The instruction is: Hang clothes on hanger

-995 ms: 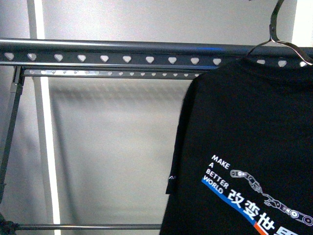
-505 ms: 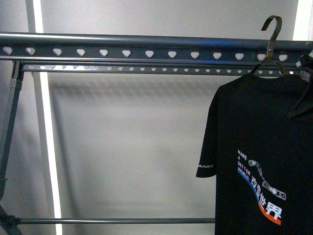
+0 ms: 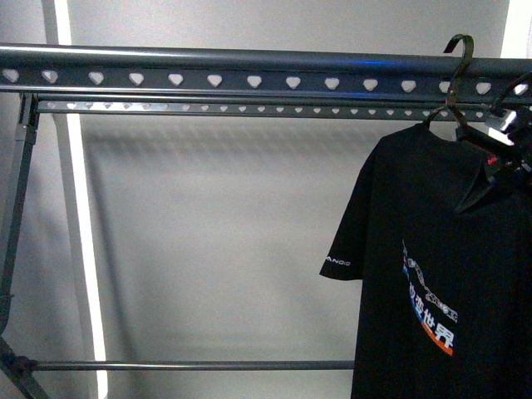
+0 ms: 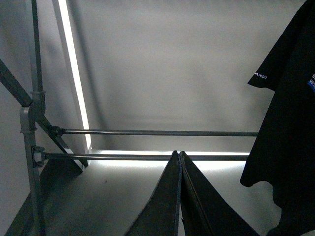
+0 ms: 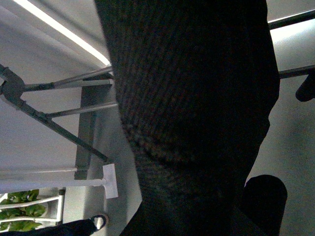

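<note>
The black T-shirt, printed in white with a blue stripe, hangs at the right on a wire hook. The hook's curve sits at the level of the hanger, a dark grey rail with heart-shaped holes; I cannot tell if it rests on it. My right gripper is shut on the T-shirt near its collar. In the right wrist view the black fabric fills the middle of the picture and hides the jaws. My left gripper is shut and empty, low down and left of the T-shirt.
A second, thinner holed rail runs just behind the hanger. Slanted grey legs stand at the left. Two low crossbars span the rack. A pale wall with a bright vertical strip is behind. A green plant shows in the right wrist view.
The T-shirt has moved away from the camera, looking smaller, and its hook has come into view at rail height. My right gripper has come into view at the collar.
</note>
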`<state>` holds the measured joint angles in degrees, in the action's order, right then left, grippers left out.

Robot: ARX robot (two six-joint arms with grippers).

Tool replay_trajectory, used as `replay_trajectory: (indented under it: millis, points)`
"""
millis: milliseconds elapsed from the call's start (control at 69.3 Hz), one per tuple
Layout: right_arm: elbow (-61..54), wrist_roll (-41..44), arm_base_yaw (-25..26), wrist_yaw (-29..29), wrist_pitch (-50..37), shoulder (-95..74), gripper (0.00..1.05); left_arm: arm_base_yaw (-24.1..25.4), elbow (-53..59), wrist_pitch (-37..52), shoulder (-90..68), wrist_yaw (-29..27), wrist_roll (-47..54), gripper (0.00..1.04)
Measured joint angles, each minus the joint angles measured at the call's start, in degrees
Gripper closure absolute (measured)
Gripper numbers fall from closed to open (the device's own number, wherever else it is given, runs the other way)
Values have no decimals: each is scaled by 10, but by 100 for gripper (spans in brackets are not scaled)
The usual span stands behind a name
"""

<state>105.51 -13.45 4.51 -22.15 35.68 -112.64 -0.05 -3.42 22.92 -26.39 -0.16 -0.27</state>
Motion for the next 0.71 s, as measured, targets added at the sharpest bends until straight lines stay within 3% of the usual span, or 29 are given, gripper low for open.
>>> replay_trajectory:
  millis: [173, 562, 707]
  points:
    - [-2, -22, -7, -2, -12, -3, 96, 0, 11, -29, 39, 0, 1, 101]
    - [-128, -2, -11, 3, -76, 50, 96, 0, 24, -84, 122, 0, 2, 101]
    - [-183, 14, -12, 10, -110, 77, 72, 0, 24, -107, 144, 0, 2, 101]
